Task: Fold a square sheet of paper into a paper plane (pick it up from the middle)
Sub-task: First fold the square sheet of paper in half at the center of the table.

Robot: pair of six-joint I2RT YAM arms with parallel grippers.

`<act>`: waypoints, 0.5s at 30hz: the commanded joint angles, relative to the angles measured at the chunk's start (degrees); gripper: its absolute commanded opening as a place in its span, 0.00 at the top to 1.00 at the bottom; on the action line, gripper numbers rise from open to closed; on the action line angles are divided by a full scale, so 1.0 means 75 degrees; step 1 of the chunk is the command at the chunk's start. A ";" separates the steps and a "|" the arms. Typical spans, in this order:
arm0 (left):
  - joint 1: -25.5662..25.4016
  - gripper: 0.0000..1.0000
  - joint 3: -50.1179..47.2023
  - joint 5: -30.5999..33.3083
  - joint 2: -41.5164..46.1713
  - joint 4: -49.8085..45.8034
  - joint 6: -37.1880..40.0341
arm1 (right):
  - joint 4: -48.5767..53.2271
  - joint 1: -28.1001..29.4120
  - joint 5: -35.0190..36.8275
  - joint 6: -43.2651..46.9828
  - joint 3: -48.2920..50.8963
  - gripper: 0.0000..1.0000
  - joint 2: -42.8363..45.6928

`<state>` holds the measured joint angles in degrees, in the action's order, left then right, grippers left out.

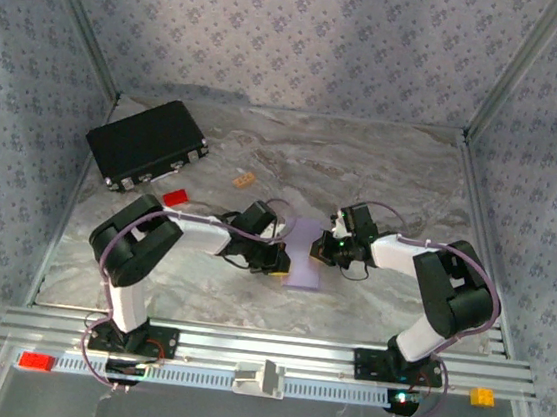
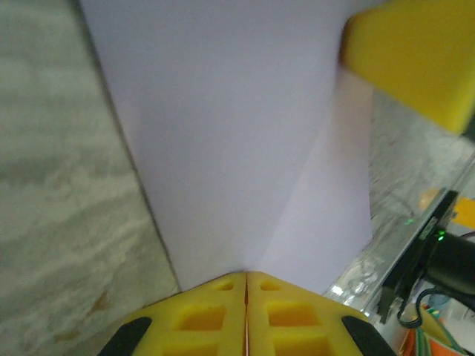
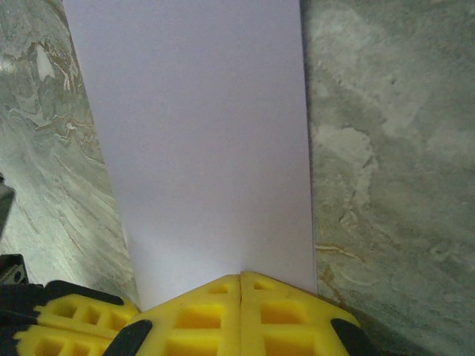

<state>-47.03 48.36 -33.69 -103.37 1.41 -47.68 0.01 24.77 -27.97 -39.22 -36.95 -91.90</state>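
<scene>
While I'm squinting at the overhead cam, can someone say where the thin pale lilac sheet of paper (image 1: 305, 260) sits relative to the arms? It reads as a narrow strip rather than a square, so I'd say some folding is done. (mika)

Yep, it's at the middle of the grey marbled desk (image 1: 383, 170), right in the gap between the two arms. Can't tell if it's lying flat or lifted a touch. From overhead its long axis runs near side to far side. The left claw (image 1: 278, 261) is against its left side and the right claw (image 1: 323, 252) against its right, so neither arm is really nearer. (tob)

Clamped or just parked? (mika)

The wrist cams settle that, since overhead is too small to call. On the left claw (image 2: 246, 276) the yellow fingers (image 2: 200, 319) are pressed together with the sheet running straight under the tips, so it's pressing on the paper. Right claw (image 3: 240, 277), same deal. In both, the sheet stretches straight ahead of the tips. (tob)

Anything the views disagree on? (mika)

The left wrist cam catches a slanted crease line across the sheet (image 2: 223, 133), plus a yellow pad (image 2: 408, 59) top right, the other arm's I'd guess. From the right wrist the sheet (image 3: 200, 133) looks plain and flat. I reckon the next fold hinges on that lengthwise axis, one arm pinning, the other carrying paper across. (tob)
</scene>
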 commanded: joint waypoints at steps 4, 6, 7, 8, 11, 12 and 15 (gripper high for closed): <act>-0.0087 0.91 -0.0262 0.0191 0.0341 -0.0712 0.0544 | 0.1147 -0.0013 0.0998 -0.0041 0.0356 1.00 -0.0298; -0.0128 0.91 -0.0328 0.0209 0.0506 -0.0709 0.0621 | 0.1135 -0.0021 0.0990 -0.0048 0.0349 1.00 -0.0303; -0.0146 0.92 -0.0319 0.0209 0.0565 -0.0752 0.0660 | 0.1135 -0.0011 0.0998 -0.0038 0.0345 1.00 -0.0306; -0.0161 0.92 -0.0305 0.0246 0.0623 -0.0784 0.0691 | 0.1133 -0.0014 0.0995 -0.0045 0.0345 1.00 -0.0295; -0.0170 0.92 -0.0262 0.0287 0.0764 -0.0689 0.0648 | 0.1129 -0.0013 0.0999 -0.0060 0.0345 1.00 -0.0292; -0.0165 0.92 -0.0272 0.0285 0.0823 -0.0545 0.0569 | 0.1122 0.0001 0.0992 -0.0056 0.0345 1.00 -0.0286; -0.0169 0.92 -0.0180 0.0366 0.0968 -0.0203 0.0325 | 0.1134 0.0000 0.0999 -0.0059 0.0348 1.00 -0.0278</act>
<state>-47.81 46.65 -31.68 -98.63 -1.61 -44.53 0.01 24.77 -27.92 -39.22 -36.95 -91.88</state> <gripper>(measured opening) 0.085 0.052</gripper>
